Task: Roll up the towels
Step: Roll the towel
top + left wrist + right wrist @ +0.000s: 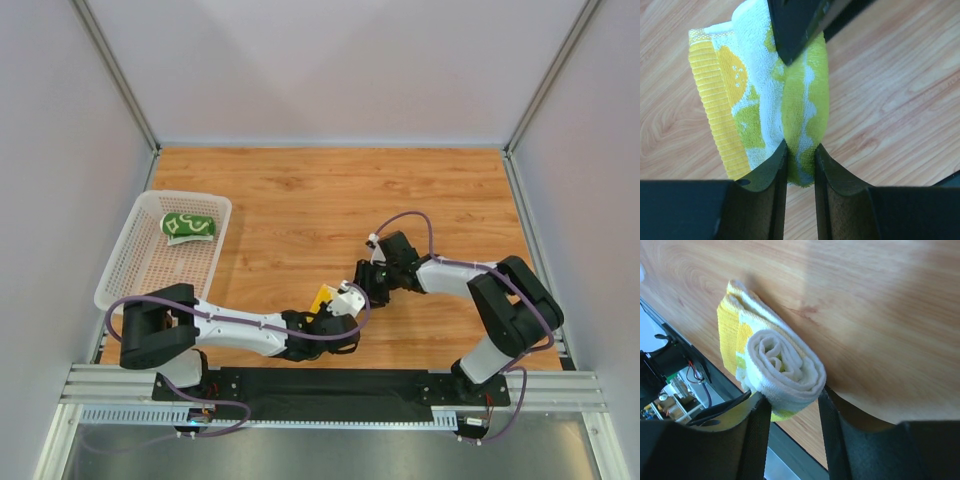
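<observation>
Towel roll (790, 95), yellow, pinched at one end by left fingers (765, 175), being released at the other by right fingers (754, 430), near front edge of counter (300, 190); green roll (187, 226) lying in basket (120, 265).

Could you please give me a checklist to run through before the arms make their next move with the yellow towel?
1. Left gripper pinching the yellow towel: ok.
2. Right gripper fingers touching both sides of the roll end: ok.
3. Roll wound tight: the striped hem stands off it, so not ok.
4. Towel lifted off the table: cannot tell.
5. Room in the basket beside the green towel: ok.
</observation>
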`<state>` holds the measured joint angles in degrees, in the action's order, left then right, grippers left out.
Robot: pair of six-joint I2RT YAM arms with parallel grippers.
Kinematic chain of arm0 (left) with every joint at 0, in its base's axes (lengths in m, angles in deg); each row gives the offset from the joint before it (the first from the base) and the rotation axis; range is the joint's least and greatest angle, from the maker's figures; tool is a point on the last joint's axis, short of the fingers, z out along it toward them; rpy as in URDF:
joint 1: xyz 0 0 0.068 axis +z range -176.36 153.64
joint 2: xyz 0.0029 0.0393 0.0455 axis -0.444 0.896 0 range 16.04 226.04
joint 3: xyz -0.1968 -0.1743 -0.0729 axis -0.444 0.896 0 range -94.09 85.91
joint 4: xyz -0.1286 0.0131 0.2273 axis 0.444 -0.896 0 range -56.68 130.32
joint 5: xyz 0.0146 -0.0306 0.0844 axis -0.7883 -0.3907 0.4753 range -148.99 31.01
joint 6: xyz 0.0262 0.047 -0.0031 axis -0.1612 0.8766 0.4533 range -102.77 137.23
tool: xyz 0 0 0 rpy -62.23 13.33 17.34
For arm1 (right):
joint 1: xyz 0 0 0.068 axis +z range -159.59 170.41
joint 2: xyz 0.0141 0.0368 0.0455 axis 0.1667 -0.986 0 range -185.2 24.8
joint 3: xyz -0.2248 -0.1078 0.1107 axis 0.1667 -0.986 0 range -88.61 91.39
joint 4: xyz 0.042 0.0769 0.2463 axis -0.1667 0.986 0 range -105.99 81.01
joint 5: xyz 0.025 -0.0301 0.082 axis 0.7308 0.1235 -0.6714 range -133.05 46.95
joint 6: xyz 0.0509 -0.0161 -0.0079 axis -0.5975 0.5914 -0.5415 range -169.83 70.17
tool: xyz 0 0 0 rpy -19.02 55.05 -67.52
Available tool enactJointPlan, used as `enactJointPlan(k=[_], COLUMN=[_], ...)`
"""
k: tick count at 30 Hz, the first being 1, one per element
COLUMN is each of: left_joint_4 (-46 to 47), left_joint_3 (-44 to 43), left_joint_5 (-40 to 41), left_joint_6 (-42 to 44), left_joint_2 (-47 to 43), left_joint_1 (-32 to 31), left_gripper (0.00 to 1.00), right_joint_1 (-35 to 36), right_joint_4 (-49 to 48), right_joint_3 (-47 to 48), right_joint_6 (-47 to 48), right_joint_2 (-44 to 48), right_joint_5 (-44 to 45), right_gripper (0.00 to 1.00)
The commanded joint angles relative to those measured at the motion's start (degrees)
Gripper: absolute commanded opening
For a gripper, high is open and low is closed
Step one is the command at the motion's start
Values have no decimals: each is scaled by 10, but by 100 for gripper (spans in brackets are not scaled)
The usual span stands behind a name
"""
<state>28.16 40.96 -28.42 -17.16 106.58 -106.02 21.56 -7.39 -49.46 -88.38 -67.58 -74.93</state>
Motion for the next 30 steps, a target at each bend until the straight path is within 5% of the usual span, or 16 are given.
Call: enactJointPlan(k=[1, 15, 30], left_joint_4=[-52, -15, 133], left_joint_3=[11, 50, 175], left_joint_5=[-87, -129, -246], left_joint_6=[17, 25, -50], left_joint_2=[17, -50, -163], left_joint_1=[-16, -16, 34], left_gripper=[0, 0, 0], right_joint_1=[-40, -70, -83], right_joint_4=[25, 34, 80], right_joint_3=[-16, 0, 7], right_joint_6=[44, 60, 65], right_joint_2=[2, -23, 121], right_joint_5=[107, 98, 88], right_gripper=[44, 46, 41])
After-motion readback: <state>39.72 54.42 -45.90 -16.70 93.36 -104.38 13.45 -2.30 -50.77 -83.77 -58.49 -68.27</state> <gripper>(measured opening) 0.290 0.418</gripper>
